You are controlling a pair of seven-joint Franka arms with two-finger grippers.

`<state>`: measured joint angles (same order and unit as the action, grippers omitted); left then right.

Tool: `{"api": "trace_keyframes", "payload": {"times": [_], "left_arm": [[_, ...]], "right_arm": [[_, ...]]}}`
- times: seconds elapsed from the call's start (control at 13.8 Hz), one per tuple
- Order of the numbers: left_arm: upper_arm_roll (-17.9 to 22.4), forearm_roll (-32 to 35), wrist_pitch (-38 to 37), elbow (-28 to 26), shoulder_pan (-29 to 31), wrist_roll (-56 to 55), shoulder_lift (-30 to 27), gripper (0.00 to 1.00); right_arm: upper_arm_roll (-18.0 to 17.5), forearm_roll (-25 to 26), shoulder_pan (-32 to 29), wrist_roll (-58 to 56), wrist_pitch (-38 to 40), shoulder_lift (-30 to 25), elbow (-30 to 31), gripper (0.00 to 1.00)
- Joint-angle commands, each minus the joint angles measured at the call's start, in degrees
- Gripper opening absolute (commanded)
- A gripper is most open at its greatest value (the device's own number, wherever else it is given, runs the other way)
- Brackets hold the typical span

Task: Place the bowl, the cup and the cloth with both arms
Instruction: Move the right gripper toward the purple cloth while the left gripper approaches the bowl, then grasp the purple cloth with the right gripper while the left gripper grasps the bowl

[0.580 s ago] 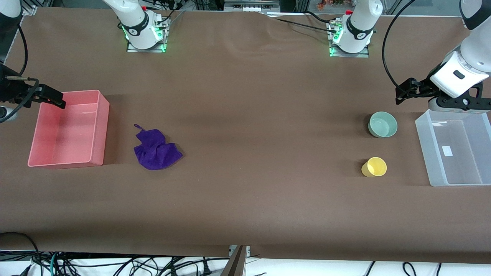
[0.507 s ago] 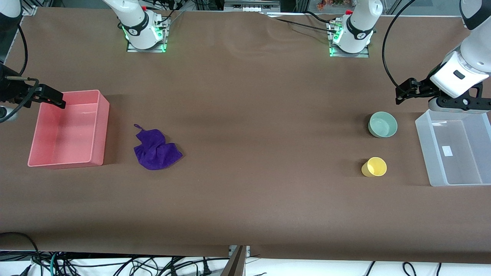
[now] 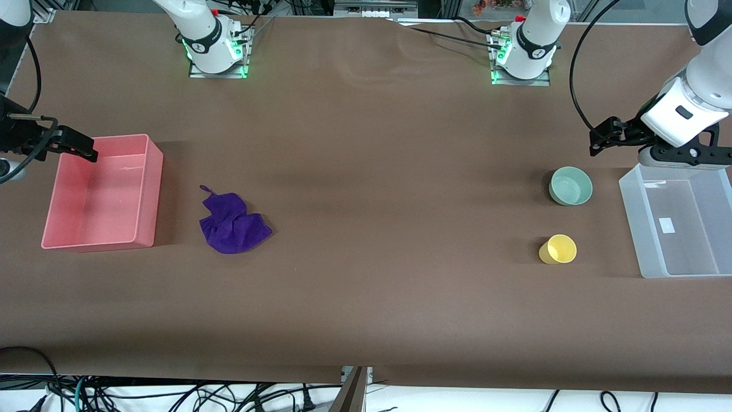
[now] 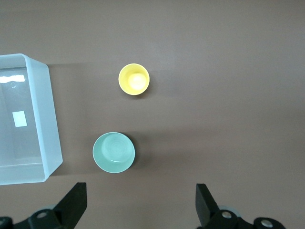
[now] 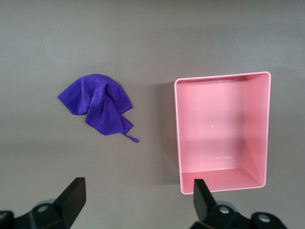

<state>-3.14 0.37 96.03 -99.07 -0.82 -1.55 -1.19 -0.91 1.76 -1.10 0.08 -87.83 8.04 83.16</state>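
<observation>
- The bench [image 3: 366, 297] is one big brown surface, with the two arm bases along the edge farthest from the front camera.
- Pink bin [image 3: 100, 194] sits at the right arm's end of the bench, clear plastic bin [image 3: 675, 226] at the left arm's end. Both look empty to me. The clear one has a small white sticker on its floor, but I can't read anything on it. No brands or writing anywhere else that I can make out.
- Right tool [image 5: 136, 202] hangs up in the air over the pink bin's edge, fingers spread wide, nothing in them. Left tool [image 4: 140, 202] hovers over the bench close to the clear bin's top corner, also wide open and empty.
- The cloth [image 3: 231, 224] is a crumpled purple heap just beside the pink bin, toward the middle of the bench. Soft and floppy, so I'd pinch a raised fold near the middle rather than chase the thin loop at the corner.
- The bowl [image 3: 571, 185] is near the clear bin, upright. It's glossy and rigid, probably slippery, so grabbing the rim with one finger inside seems the safest bet.
- The cup [image 3: 558, 249] is nearer the front camera than the bowl, apart from it. Looks light and easy to tip; same rim pinch, or straddle it across the outside.
- My read: nothing's picked up yet, all three still to go.
</observation>
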Motion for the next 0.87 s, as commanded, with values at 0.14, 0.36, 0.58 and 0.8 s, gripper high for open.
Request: {"api": "trace_keyframes", "payload": {"times": [0.14, 0.36, 0.58, 0.8], "left_arm": [[0.4, 0.3, -7.3, 1.6, -0.1, 0.2, 1.3, 1.0], [0.6, 1.8, -9.2, 0.2, 3.1, 1.0, 3.1, 1.0], [0.6, 5.0, -0.2, -7.1, 4.9, 3.8, 3.8, 1.0], [0.5, 5.0, 13.8, -17.5, 10.5, 11.8, 3.4, 1.0]], "right_arm": [[-0.1, -0.1, -0.4, 0.3, 0.4, 1.3, -1.7, 1.0], [-0.2, -0.2, 0.1, 0.2, 0.1, 1.6, -1.7, 1.0], [-0.5, -0.3, 0.9, 0.8, -3.6, 2.2, 2.0, 1.0], [-3.3, -0.3, 1.6, 0.6, -12.2, 5.1, 9.8, 1.0]]}}
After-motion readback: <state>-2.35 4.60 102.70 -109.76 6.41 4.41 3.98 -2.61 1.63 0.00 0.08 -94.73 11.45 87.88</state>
